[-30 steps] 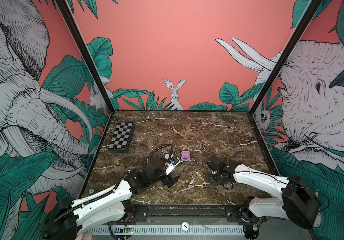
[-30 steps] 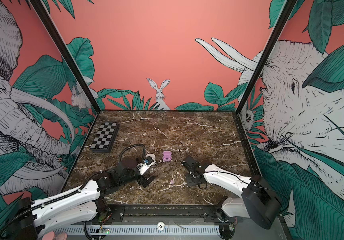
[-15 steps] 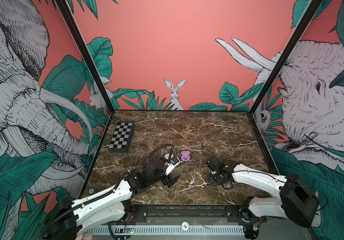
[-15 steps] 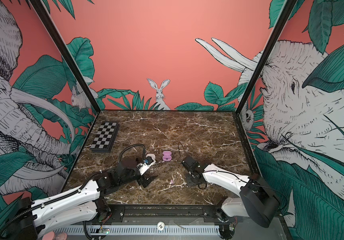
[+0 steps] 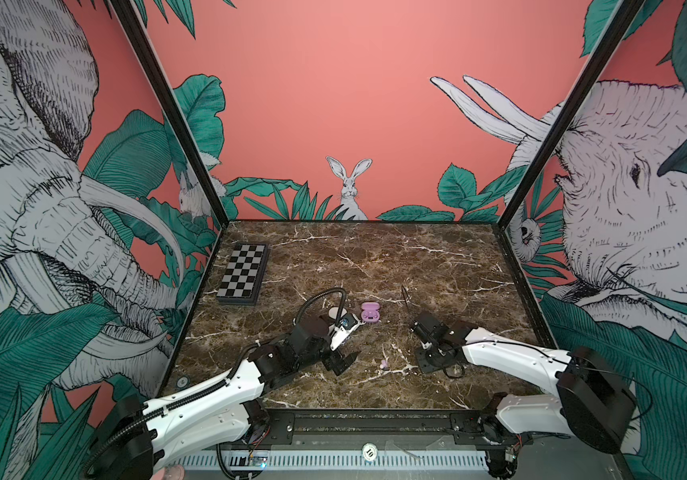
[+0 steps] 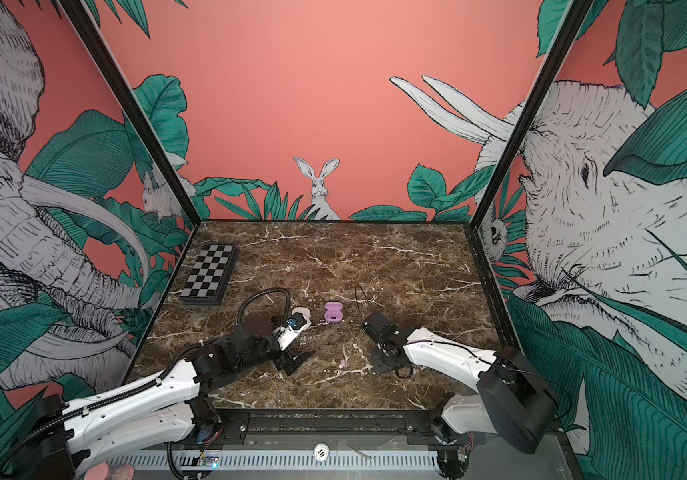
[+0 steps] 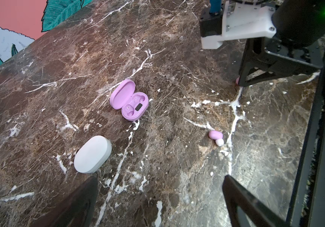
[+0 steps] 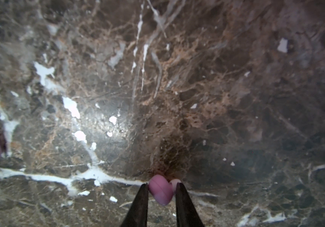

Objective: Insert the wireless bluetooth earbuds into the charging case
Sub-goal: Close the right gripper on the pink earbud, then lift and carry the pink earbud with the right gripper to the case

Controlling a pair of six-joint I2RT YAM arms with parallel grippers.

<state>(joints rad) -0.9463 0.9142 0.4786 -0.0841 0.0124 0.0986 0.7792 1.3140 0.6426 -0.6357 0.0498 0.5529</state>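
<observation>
Now right gripper point(image 8: 161, 184) pinching lilac earbud point(image 8: 160, 193) low on marble table point(image 8: 216, 98), left gripper point(image 7: 159, 179) wide open, empty. Glossy round bud, thin tip grip: may squirt out on lift. Open lilac case point(image 7: 130, 102) well apart; tilted bud could miss socket, nudge light case

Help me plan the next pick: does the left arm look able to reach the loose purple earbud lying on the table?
Probably yes. The left gripper is open, and the earbud lies on bare table ahead of it, with nothing between them.
</observation>
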